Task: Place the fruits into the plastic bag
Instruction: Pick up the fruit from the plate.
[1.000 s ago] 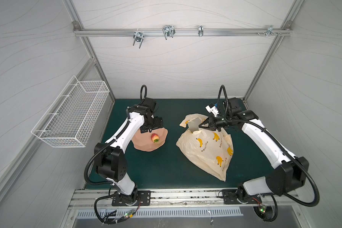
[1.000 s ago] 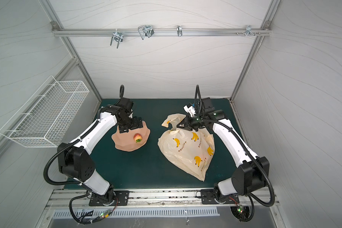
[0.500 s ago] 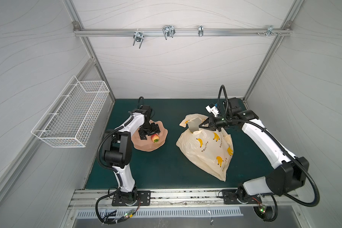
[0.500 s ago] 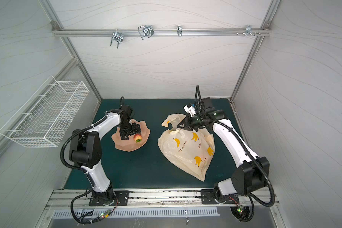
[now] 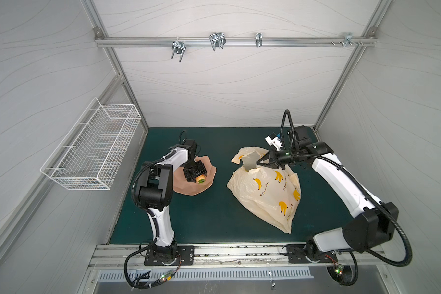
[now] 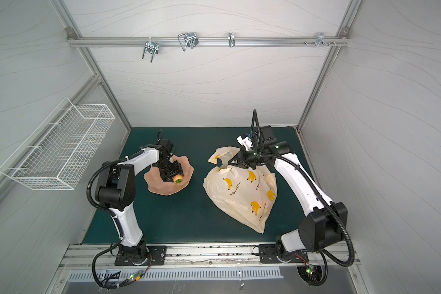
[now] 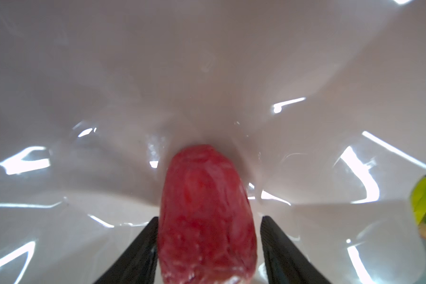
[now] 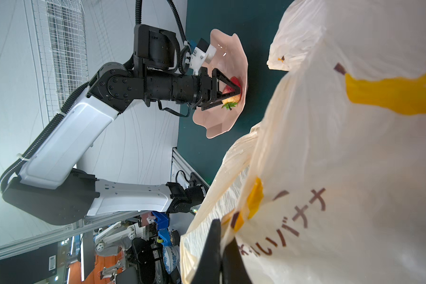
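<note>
red strawberry (image 7: pixel 204 191) is sitting between the spread jaws of the left pincer (image 7: pixel 209 218), risking skidding across the glossy plate (image 7: pixel 207 73), while the right pincer (image 8: pixel 221 236) is pinching the bag (image 8: pixel 330 147).

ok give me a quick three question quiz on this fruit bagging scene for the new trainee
1. True or false: the right gripper is shut on the plastic bag.
2. The red fruit is: A) on the pink plate; B) inside the plastic bag; C) in the right gripper.
3. Which gripper's jaws straddle the red fruit?
Key: 1 true; 2 A; 3 the left gripper, with a gap showing beside the fruit on one side.
</note>
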Available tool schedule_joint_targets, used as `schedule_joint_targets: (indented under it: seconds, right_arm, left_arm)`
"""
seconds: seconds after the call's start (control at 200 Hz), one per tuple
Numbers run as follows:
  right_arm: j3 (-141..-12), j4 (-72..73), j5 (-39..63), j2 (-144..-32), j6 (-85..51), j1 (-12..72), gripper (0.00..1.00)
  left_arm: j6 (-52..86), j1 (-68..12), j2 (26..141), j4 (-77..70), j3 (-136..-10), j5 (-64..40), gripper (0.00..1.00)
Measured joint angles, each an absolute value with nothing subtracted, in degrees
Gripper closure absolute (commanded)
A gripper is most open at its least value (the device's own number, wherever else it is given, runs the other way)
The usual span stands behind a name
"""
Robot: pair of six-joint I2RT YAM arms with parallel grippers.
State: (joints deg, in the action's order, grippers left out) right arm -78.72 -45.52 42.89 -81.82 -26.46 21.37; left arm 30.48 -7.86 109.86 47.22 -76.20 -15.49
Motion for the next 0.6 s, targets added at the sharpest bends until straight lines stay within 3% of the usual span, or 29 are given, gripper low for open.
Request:
schedule_joint_targets:
  seconds: [0.085,0.205,0.6]
  right_arm:
    - [-78.72,-45.52,42.89,-81.82,-26.44,21.37,1.0]
    - [-78.72,-45.52,42.89,-81.82,-26.41,21.37,1.0]
    - [-79.92,-45.93,42.7,-82.19,-25.47,21.37,1.0]
  left_arm:
    - [29.82,-7.79,109.86,47.07,-76.07,-15.75,0.58]
    - [29.39,-7.51,109.58,47.72,-76.34,-15.68,0.65]
    - [24.86,-8.1,97.19,46.98,-91.57,-19.0,0.63]
